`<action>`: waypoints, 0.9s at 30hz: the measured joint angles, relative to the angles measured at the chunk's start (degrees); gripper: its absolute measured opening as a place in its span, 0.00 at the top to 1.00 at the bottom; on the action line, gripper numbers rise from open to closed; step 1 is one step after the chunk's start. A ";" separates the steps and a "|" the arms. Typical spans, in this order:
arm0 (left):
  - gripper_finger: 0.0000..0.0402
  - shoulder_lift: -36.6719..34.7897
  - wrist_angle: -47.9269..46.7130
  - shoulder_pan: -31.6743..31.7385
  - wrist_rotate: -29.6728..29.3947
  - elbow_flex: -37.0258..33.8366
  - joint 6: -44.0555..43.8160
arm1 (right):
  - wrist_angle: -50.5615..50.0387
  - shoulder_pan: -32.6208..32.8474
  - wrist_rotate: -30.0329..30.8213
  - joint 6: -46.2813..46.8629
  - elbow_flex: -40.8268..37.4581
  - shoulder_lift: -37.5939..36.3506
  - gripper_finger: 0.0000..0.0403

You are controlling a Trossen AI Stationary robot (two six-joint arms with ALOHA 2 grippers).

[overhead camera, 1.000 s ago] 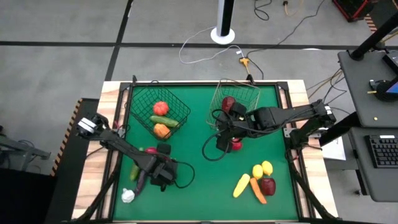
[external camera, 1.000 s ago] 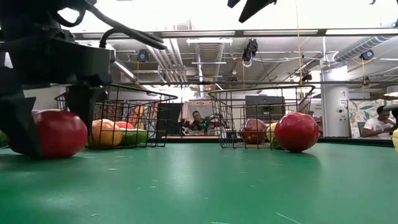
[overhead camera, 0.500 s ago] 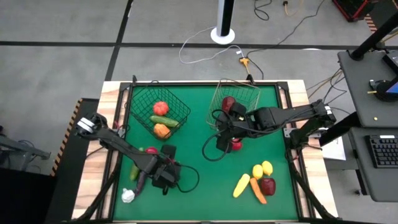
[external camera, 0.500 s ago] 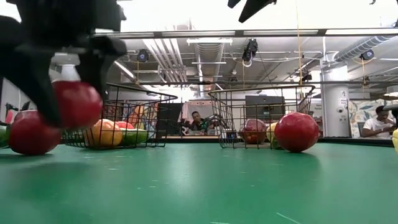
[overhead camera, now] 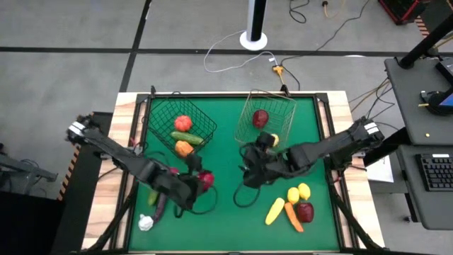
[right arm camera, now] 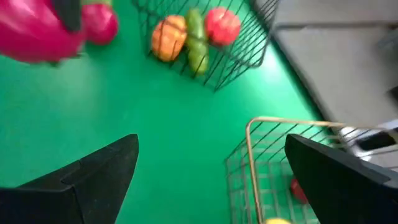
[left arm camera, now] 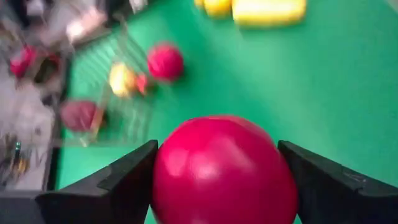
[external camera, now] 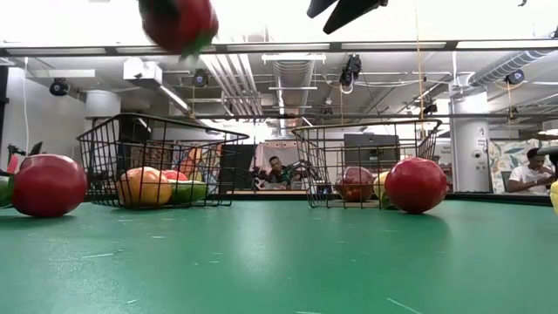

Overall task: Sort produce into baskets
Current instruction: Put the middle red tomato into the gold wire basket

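My left gripper [overhead camera: 200,181] is shut on a round red fruit [left arm camera: 224,171], which shows high above the table in the low view [external camera: 179,22]. My right gripper [right arm camera: 211,186] is open and empty, above the green mat near the pale wire basket [overhead camera: 266,117]. That basket holds a dark red fruit [overhead camera: 260,117] and a yellow piece [overhead camera: 272,139]. The dark wire basket [overhead camera: 182,126] holds a tomato [overhead camera: 183,122], a cucumber [overhead camera: 186,137] and an orange piece [overhead camera: 183,148]. Another red fruit [external camera: 416,185] rests on the mat beside the pale basket. My left gripper pinches the red fruit by two opposite sides [left arm camera: 163,177] between its two fingers [left arm camera: 124,180]. The fruit fills the gap between them. It is lifted clear of the mat.
A red piece [external camera: 48,185] lies on the mat near the left arm, with a green pepper [overhead camera: 153,196], a purple eggplant [overhead camera: 161,205] and a white garlic [overhead camera: 145,223]. At the near right lie a yellow piece [overhead camera: 274,211], a carrot [overhead camera: 293,217], two lemons [overhead camera: 298,193] and a dark red apple [overhead camera: 305,211].
My left gripper has risen with the red fruit, from the mat to well above it, and gone a little toward the far right. My right gripper has drawn back from the pale basket toward the table's near edge.
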 joint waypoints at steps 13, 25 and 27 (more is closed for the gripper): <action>0.27 -16.66 43.34 0.00 6.51 -23.18 -7.48 | 56.86 8.05 2.04 -23.41 -20.16 0.52 0.02; 0.25 -18.81 46.00 0.81 6.14 -25.26 -21.04 | 78.76 8.16 -3.74 -39.21 -20.18 5.42 0.02; 0.25 -18.80 46.71 0.81 6.15 -25.26 -21.37 | 78.82 8.16 -3.78 -41.59 -18.15 6.93 0.02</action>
